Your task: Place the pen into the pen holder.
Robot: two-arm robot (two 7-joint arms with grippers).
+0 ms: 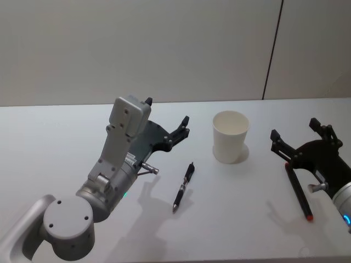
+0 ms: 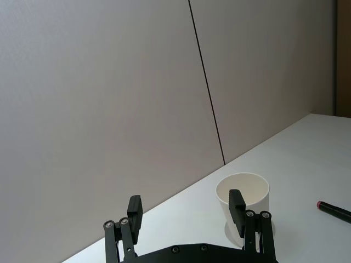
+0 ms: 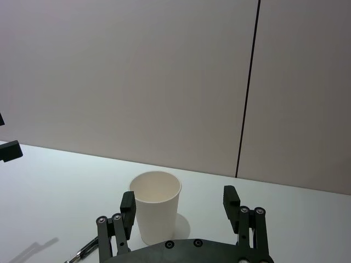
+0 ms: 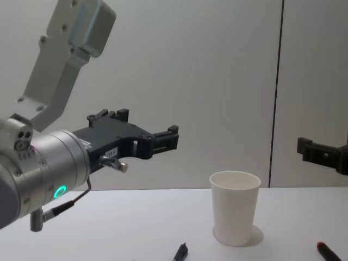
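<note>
The black pen (image 1: pixel 184 186), judged light, stiff and apt to roll, is found flat on the surface (image 1: pixel 66 126) below the wide-open, empty left tool (image 1: pixel 167 112) and is best pinched mid-barrel; the empty, open right tool (image 1: pixel 294 129) is parked beyond the pen holder (image 1: pixel 230 136).

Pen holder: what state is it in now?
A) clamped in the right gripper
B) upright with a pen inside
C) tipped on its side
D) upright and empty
D: the pen holder stands upright, its inside bare white; the black pen and the red-tipped pen lie on the table, and the left gripper and right gripper hover open, clear of it.
</note>
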